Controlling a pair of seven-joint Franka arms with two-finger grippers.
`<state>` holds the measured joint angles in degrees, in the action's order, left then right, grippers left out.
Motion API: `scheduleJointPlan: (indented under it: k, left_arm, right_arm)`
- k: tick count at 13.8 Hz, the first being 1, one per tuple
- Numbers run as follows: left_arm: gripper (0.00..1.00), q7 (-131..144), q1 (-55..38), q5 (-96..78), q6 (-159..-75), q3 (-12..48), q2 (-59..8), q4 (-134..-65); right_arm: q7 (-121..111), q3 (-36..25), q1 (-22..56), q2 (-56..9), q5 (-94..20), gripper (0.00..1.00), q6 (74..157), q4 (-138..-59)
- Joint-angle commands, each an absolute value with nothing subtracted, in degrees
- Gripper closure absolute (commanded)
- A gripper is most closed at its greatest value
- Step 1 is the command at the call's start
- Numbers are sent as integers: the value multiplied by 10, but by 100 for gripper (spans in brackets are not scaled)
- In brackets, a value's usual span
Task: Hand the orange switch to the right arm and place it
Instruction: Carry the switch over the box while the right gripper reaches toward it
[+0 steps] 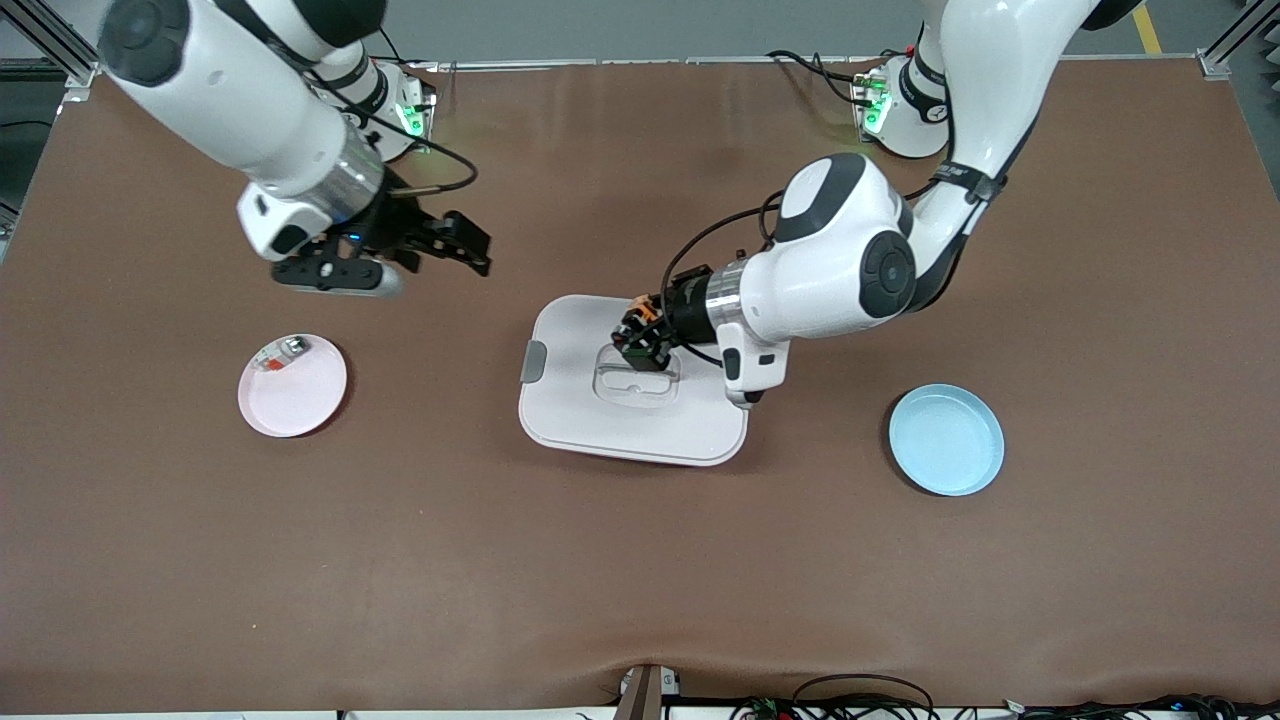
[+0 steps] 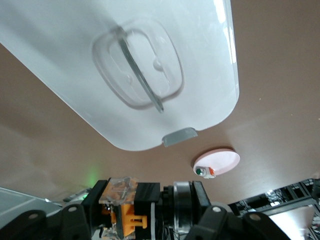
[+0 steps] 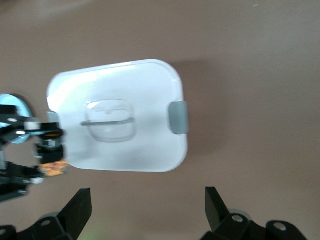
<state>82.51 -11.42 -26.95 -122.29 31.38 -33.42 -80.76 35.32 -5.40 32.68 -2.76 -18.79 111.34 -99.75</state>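
- 2 plates on desk: blue plate [image 1: 946,440] lower right of frame, pink plate [image 1: 293,385] at left w/ 1 small silver part [image 1: 284,353].
- 1 white lid [image 1: 632,385] mid-frame.
- Left pincer [image 1: 640,335] over lid, clenched on orange switch [image 1: 643,314].
- Right pincer [image 1: 455,240] upper left, released.

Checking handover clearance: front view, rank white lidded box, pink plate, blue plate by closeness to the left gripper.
From the left gripper, shut on the orange switch:
1. White lidded box, directly beneath it.
2. Blue plate, toward the left arm's end.
3. Pink plate, toward the right arm's end.
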Motion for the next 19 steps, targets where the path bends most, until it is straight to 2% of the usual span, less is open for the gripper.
scheduleJointPlan:
  k: [1,11,19]
  left_arm:
    - [100,857,-133,-287,-1245,314,-352,-788]
    - [100,947,-156,-292,-1260,314,-360,-787]
    - [100,953,-161,-296,-1270,314,-362,-787]
  right_arm:
    - [394,-59,369,23,-218,0,1228,-1099]
    - [404,-59,403,-7,-277,0,1396,-1151]
    - [403,-58,425,-61,-279,0,1423,-1134]
